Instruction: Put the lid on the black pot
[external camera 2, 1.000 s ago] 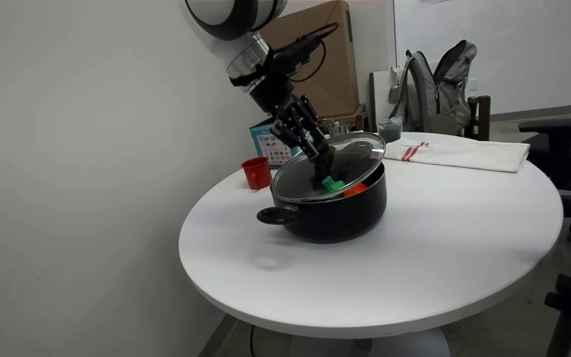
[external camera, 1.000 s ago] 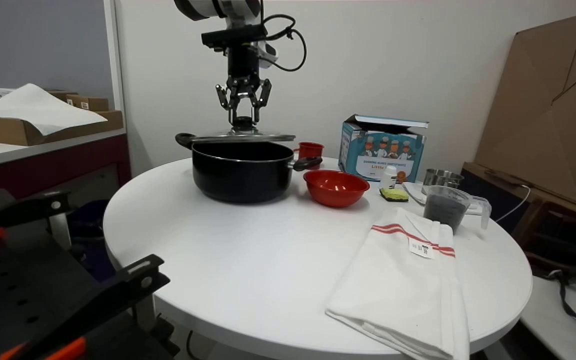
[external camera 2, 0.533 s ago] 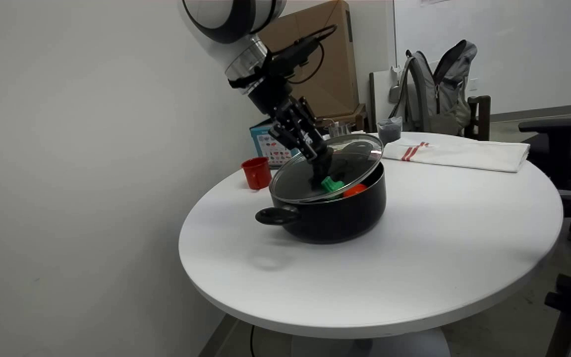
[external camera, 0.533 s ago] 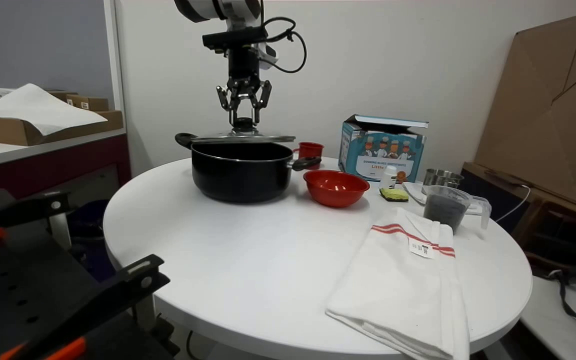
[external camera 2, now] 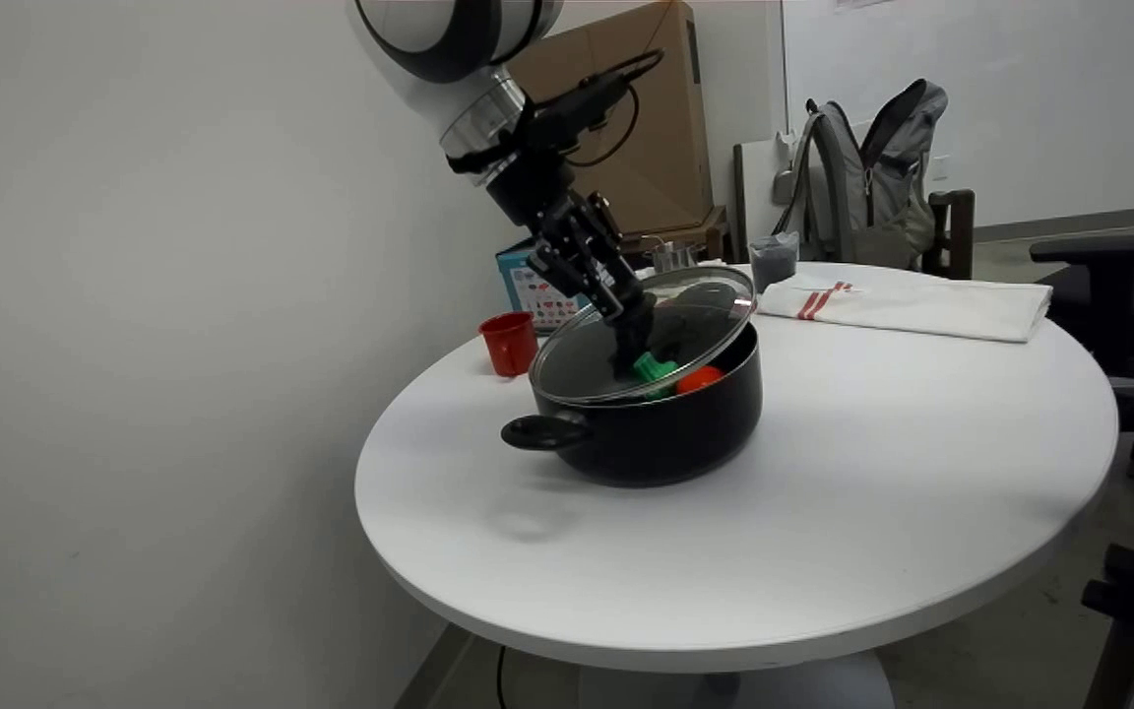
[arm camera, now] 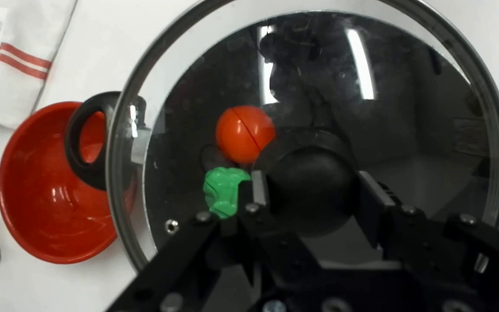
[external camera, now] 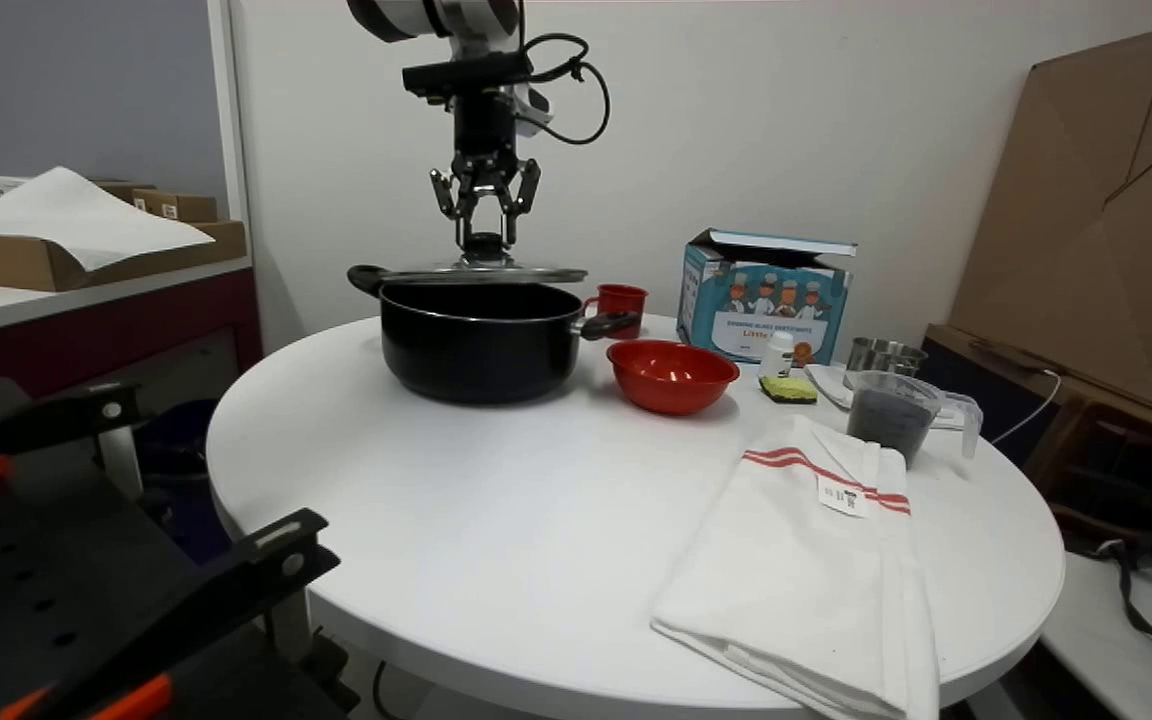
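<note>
The clear glass lid point(external camera: 546, 275) has a thin metal rim and a black knob point(arm camera: 310, 169). My gripper point(external camera: 485, 240) is shut on the knob, with one finger on each side in the wrist view point(arm camera: 314, 190). The lid is over the black pot point(external camera: 476, 360) and tilted. In an exterior view, the lid's lower edge point(external camera 2: 567, 394) is at the pot's rim near a side handle point(external camera 2: 542, 431), and its opposite edge stands above the rim. An orange-red ball point(arm camera: 245, 134) and a green piece point(arm camera: 223, 190) show in the pot through the glass.
A red bowl point(external camera: 672, 378) stands close to the pot's other handle point(external camera: 608, 325). A red mug point(external camera 2: 510, 345) is behind. A blue box point(external camera: 766, 300), sponge point(external camera: 788, 389), measuring cup point(external camera: 891, 415) and white towel point(external camera: 816, 580) lie further along the round table.
The gripper, the lid and the pot have all shifted slightly together, leftward in both exterior views. The lid stays tilted and the gripper keeps its hold on the knob.
</note>
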Robot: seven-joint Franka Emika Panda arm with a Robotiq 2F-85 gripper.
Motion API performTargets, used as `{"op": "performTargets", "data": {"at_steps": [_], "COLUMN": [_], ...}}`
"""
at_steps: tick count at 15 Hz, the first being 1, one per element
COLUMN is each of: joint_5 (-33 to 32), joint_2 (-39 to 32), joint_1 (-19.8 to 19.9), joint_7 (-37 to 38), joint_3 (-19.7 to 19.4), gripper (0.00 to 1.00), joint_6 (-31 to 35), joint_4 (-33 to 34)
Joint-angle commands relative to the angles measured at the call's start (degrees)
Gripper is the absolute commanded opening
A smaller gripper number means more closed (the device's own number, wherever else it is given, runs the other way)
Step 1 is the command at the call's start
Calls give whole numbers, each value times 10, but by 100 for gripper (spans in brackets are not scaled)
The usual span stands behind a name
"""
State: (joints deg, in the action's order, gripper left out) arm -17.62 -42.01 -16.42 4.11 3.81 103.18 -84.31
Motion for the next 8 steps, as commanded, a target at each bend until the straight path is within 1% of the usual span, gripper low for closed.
{"op": "performTargets", "data": {"at_steps": [1,8], "joint_5": [4,8], "joint_2": [5,20], "joint_1": [-1,2], "joint_7": [-14,-23], "joint_3": [6,14], "gripper": [25,25], "joint_6": [-21,-12], "joint_4": [17,9]}}
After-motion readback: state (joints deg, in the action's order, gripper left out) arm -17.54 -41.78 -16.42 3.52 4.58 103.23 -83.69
